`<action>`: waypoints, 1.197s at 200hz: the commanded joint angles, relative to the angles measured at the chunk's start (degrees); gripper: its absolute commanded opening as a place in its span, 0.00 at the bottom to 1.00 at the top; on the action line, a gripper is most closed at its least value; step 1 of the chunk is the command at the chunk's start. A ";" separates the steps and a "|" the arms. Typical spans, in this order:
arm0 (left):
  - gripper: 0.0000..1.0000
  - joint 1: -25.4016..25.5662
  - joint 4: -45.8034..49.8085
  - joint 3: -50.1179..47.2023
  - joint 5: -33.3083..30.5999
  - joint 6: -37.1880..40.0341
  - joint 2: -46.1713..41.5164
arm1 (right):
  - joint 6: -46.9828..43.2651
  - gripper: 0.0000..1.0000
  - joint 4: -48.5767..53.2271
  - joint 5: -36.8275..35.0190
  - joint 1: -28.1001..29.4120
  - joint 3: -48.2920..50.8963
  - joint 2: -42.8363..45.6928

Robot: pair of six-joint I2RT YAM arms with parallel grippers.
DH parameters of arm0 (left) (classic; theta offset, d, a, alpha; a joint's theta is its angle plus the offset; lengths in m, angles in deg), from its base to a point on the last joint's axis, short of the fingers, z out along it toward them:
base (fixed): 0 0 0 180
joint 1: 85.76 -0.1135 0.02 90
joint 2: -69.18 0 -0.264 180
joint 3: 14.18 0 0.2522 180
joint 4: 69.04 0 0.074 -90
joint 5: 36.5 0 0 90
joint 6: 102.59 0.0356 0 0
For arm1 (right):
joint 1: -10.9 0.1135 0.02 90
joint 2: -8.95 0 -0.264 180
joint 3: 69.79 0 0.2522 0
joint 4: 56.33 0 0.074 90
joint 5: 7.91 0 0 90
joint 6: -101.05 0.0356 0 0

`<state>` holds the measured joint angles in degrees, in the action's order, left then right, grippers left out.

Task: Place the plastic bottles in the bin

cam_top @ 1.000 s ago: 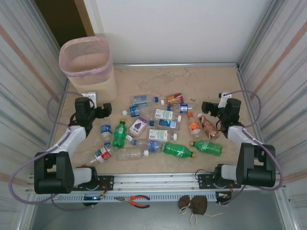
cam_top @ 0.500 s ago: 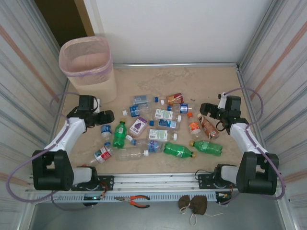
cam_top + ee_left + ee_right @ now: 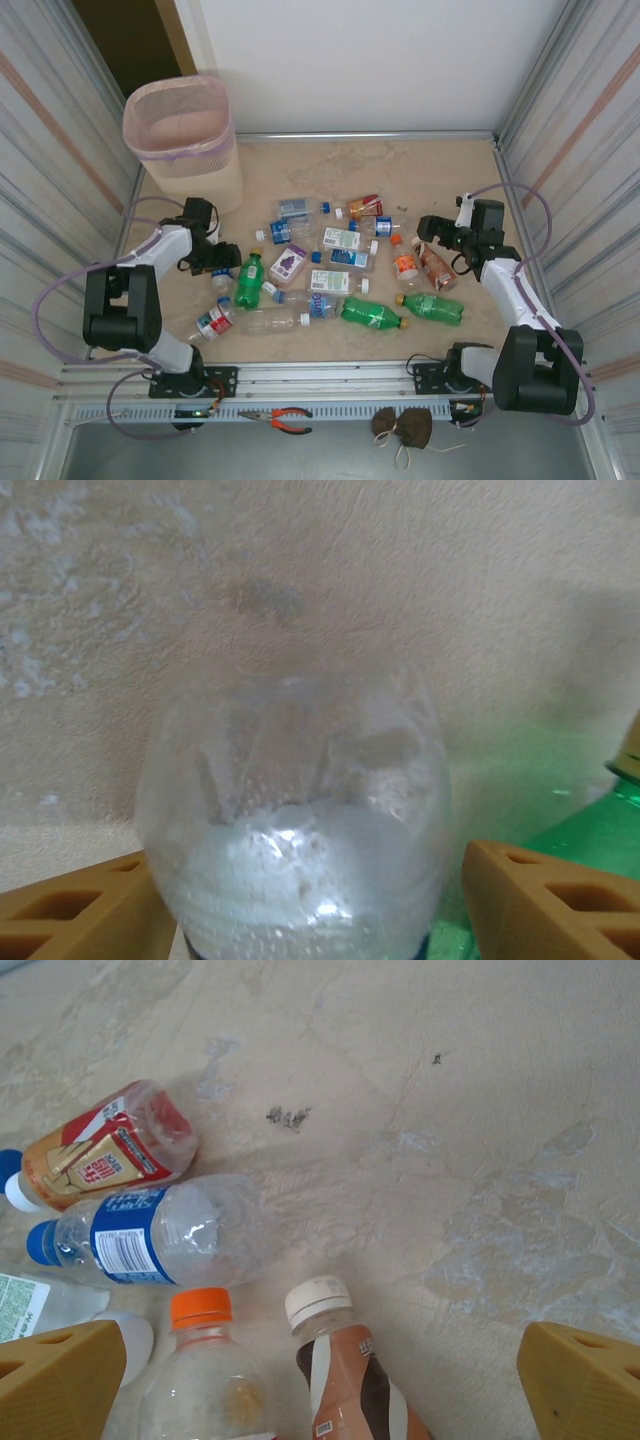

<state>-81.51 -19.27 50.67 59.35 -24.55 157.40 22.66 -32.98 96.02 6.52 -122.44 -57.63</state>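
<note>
Several plastic bottles (image 3: 330, 275) lie scattered mid-table. The beige bin (image 3: 178, 152) with a pink liner stands at the far left corner. My left gripper (image 3: 216, 262) is down over a small clear blue-labelled bottle (image 3: 221, 273). In the left wrist view that bottle's base (image 3: 295, 780) sits between my left gripper's (image 3: 305, 890) fingers; the left finger (image 3: 80, 910) touches it and the right one stands a sliver off. My right gripper (image 3: 435, 235) hangs open above a brown white-capped bottle (image 3: 345, 1380), fingers wide apart (image 3: 320, 1365), beside an orange-capped bottle (image 3: 205, 1370).
A green bottle (image 3: 600, 820) lies just right of the left gripper. Corrugated metal walls (image 3: 60, 200) close in both sides. Pliers (image 3: 290, 418) and a brown pouch (image 3: 403, 425) lie on the near ledge. A blue-labelled bottle (image 3: 150, 1230) and a red-labelled one (image 3: 105, 1155) lie further out.
My left gripper has swung right and down from beside the bin onto the small clear bottle, its jaws narrowing round it. The right arm shifted only slightly.
</note>
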 commanded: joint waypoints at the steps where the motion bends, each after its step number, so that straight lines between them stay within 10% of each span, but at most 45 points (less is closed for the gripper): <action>1: 0.72 0.42 0.67 1.47 -1.20 -0.60 0.96 | 1.13 0.99 0.96 0.40 0.51 -1.45 1.28; 102: 0.57 0.76 -1.09 0.87 -3.45 0.36 -1.86 | 1.13 0.99 1.29 -0.09 0.52 -1.53 1.83; 239: 0.45 2.16 -0.59 12.86 -3.50 1.65 -26.62 | 0.86 0.99 4.35 -0.36 0.53 -4.21 6.41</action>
<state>-79.67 -20.39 58.06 55.37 -24.29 134.32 22.64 -30.20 95.78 6.57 -124.19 -53.15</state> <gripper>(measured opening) 0.474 0.991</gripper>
